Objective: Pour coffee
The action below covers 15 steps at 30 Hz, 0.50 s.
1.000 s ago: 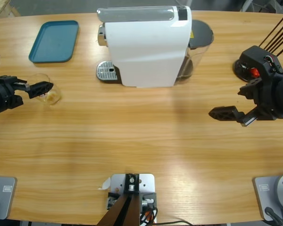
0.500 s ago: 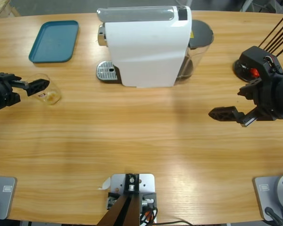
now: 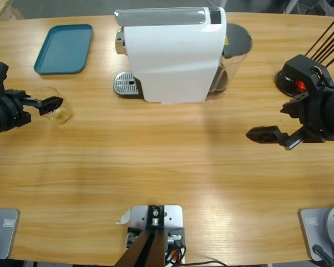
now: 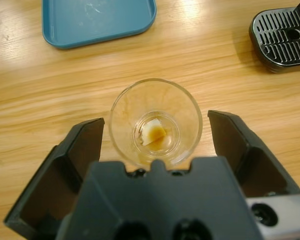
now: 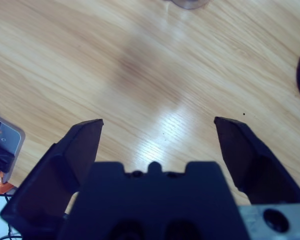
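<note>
Left wrist view looks straight down into the glass tumbler (image 4: 155, 122), where the coffee (image 4: 160, 141) is only a thin brown film with a pale patch at the bottom. The tumbler stands upright on the wooden table (image 4: 200, 65), and the left gripper (image 4: 155, 137) has its jaws spread wide on either side of the glass, with a visible gap at each wall, so nothing is grasped yet. That straddling pose suits a side grip around the tumbler's body, which would leave the mouth free for tipping.

In the high view the same tumbler (image 3: 58, 111) sits near the table's left edge, with the left gripper (image 3: 49, 103) at it. The blue tray (image 3: 64, 48) lies behind it, well apart, and the white coffee machine (image 3: 172, 55) stands at mid-table with its drip grate (image 3: 126, 84) facing the tumbler's side.

The right gripper (image 3: 264, 134) hangs over bare wood far to the right, jaws parted and empty, seemingly kept clear of the work.
</note>
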### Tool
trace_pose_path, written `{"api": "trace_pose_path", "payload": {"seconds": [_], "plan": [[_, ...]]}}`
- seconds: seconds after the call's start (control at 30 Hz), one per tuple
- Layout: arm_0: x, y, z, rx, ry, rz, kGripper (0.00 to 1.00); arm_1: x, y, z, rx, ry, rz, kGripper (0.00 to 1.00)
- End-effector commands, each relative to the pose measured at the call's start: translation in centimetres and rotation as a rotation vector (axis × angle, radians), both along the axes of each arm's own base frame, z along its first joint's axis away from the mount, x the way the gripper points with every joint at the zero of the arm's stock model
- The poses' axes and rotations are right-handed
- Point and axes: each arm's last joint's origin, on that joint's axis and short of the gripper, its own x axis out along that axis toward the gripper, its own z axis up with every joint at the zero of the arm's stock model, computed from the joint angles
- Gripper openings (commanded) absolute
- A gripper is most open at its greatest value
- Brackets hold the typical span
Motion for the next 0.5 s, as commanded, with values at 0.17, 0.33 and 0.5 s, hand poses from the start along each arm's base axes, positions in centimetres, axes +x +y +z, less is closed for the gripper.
{"api": "trace_pose_path", "payload": {"seconds": [0.17,0.33,0.5], "plan": [[1.22,-0.86,-1.74,0.068,-0.002,0.080,0.899,0.19,0.04,-1.36,-0.019,0.052,-0.015,1.000],[1.43,-1.07,-2.01,0.069,0.002,0.085,0.899,0.19,0.05,-1.36,-0.018,0.053,-0.014,1.000],[1.59,-1.25,-2.21,0.070,0.008,0.088,0.899,0.14,-0.01,-1.28,-0.015,0.051,-0.014,1.000]]}}
